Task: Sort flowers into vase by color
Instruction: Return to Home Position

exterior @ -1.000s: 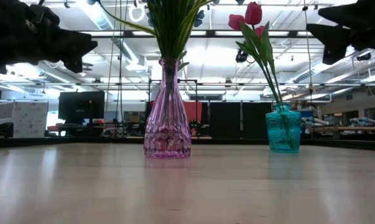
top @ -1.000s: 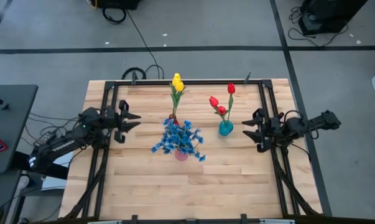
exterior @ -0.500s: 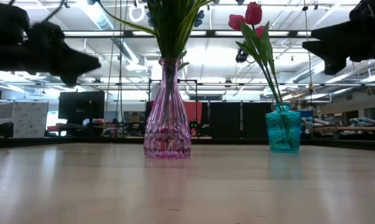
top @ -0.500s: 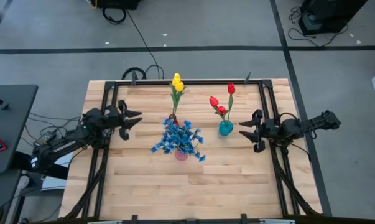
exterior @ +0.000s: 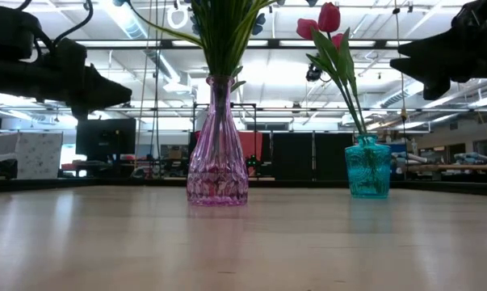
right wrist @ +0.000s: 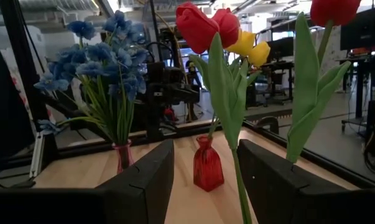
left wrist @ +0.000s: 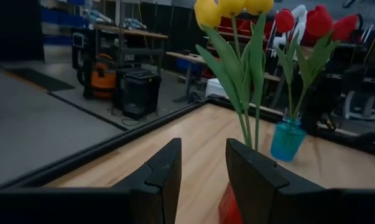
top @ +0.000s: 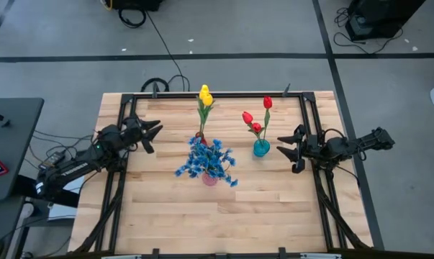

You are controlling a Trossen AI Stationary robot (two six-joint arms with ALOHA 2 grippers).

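The left end effector hangs over the left side of the bench, fingers apart and holding nothing. The right end effector hangs over the right side, near the blue vase, fingers also apart and empty. The yellow tulips stand in the red vase at mid-bench. The red tulips stand in the blue vase to its right. The blue flowers fill the pink vase, just in front of the red vase. All three vases are upright
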